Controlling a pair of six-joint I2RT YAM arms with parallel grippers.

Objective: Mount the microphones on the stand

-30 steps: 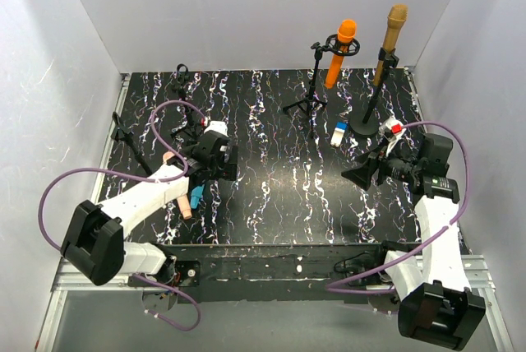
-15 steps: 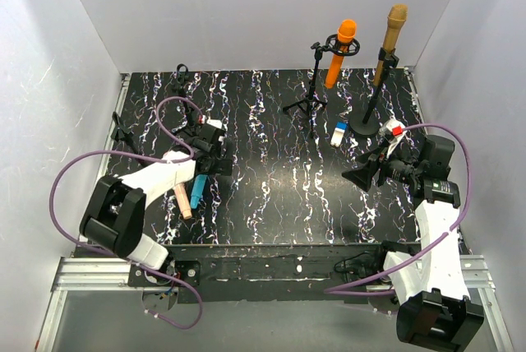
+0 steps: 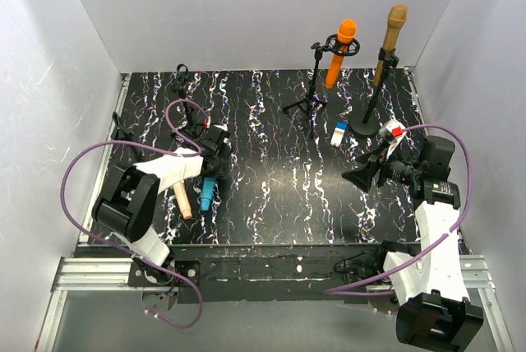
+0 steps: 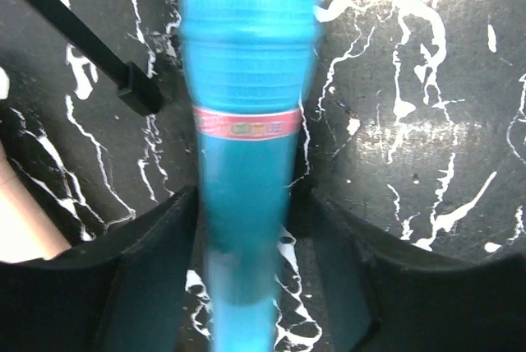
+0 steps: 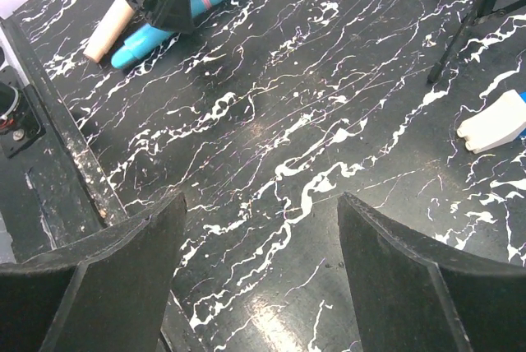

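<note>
Top external view: at far left, a pink microphone (image 3: 182, 200) lies on the desk (image 3: 279, 196) just beside a blue microphone (image 3: 206, 196). The left claw (image 3: 210, 173) straddles the blue one, but I cannot tell whether it grips. Farther right, the orange microphone (image 3: 341, 52) and gold microphone (image 3: 391, 39) sit in stands (image 3: 316, 72). The right claw (image 3: 351, 177) hovers wide open and empty.

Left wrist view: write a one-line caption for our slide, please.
Left claw open around the light blue microphone, which lies on the black white-veined table.
</note>
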